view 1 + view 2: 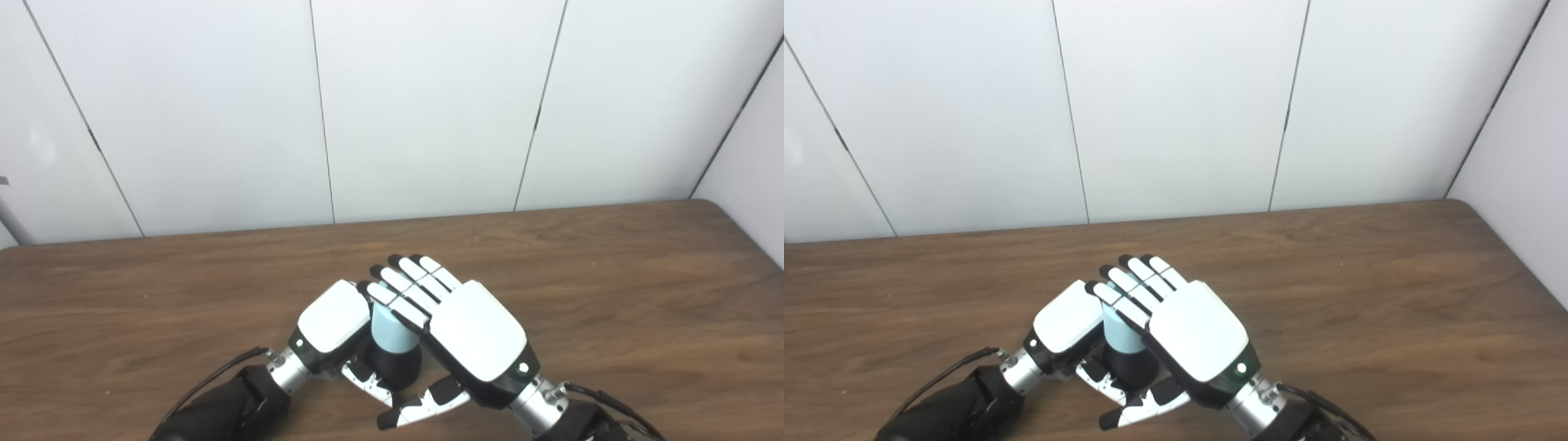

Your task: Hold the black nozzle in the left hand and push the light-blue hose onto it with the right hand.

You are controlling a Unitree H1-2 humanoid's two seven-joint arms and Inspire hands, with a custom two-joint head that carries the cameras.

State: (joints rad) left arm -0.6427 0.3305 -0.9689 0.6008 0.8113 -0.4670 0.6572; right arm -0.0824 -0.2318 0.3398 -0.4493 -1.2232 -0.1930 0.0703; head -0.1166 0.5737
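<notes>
Left hand (334,315) grips black nozzle (395,366) — right hand (474,331), seemingly flat-fingered, covers light-blue hose (389,334).

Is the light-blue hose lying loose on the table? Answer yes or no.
No, the light-blue hose stands above the black nozzle, between both hands.

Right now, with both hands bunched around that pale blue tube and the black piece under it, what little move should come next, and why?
Probably a short further press downward with the right hand. The light-blue hose already stands on top of the black nozzle, which the left hand flanks, while the right hand's fingers lie across the hose's top. How deeply it is seated is hidden.
</notes>
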